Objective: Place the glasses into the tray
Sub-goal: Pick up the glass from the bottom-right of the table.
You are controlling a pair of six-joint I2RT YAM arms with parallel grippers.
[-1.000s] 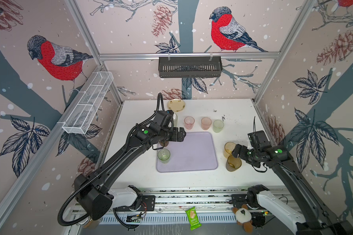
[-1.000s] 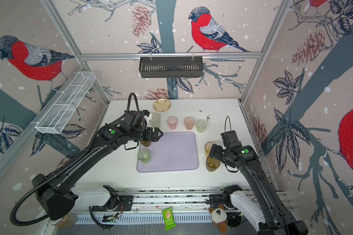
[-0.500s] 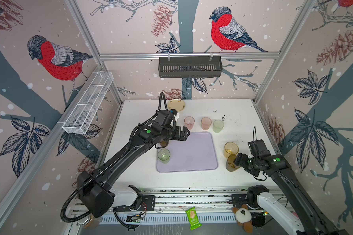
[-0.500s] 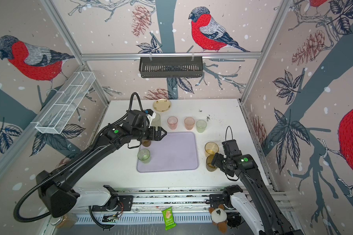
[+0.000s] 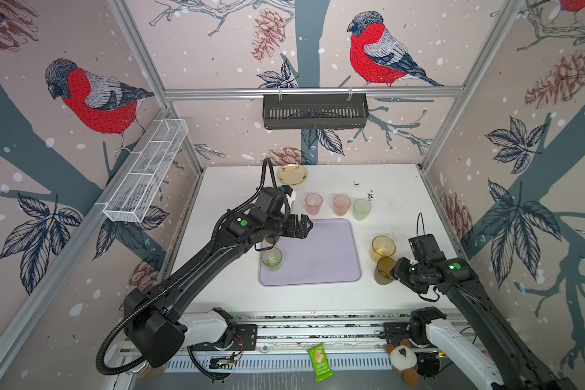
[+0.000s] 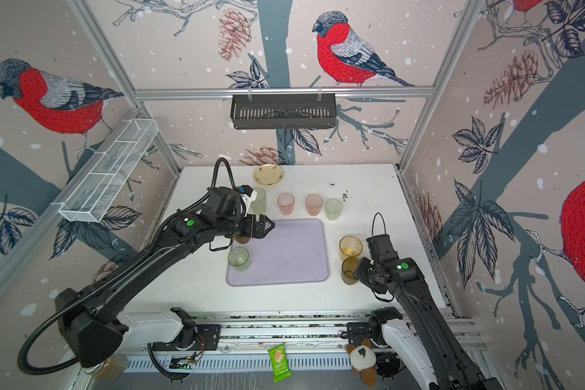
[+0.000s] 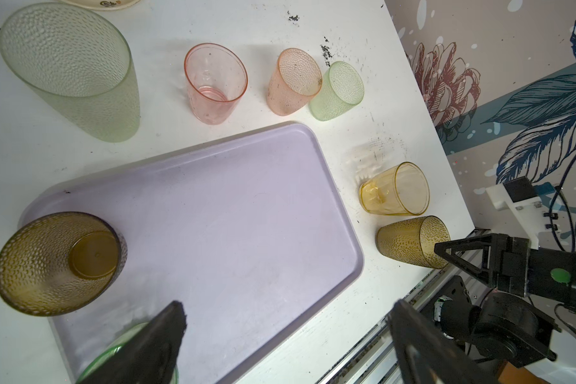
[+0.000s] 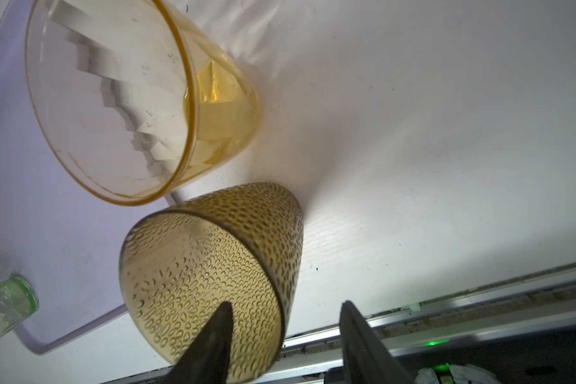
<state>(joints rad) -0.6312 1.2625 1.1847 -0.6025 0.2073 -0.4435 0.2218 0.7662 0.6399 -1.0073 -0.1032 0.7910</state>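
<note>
The lavender tray (image 5: 313,253) (image 6: 284,253) (image 7: 233,212) lies mid-table. In its near-left corner stands a green glass (image 5: 271,259) (image 6: 238,258). A brown glass (image 7: 57,262) (image 6: 242,239) sits at the far-left corner, under my left arm. My left gripper (image 5: 306,227) (image 6: 267,227) (image 7: 288,304) hovers open and empty above that far-left part. Right of the tray stand an amber glass (image 5: 383,248) (image 8: 113,99) and a second brown glass (image 5: 384,270) (image 7: 409,241) (image 8: 207,282). My right gripper (image 5: 394,270) (image 6: 358,268) (image 8: 286,303) straddles its rim, one finger inside. The outer finger is still clear of the wall.
Behind the tray stand a pink glass (image 5: 313,203), a peach glass (image 5: 341,204), a green glass (image 5: 361,209) and a tall frosted green glass (image 6: 259,200). A yellow plate (image 5: 291,174) lies at the back. A black basket (image 5: 314,111) and a wire basket (image 5: 149,169) hang on the walls.
My right gripper has dropped toward the front onto the brown glass and its jaws have narrowed round the rim. My left gripper has drifted right over the tray's far-left corner.
</note>
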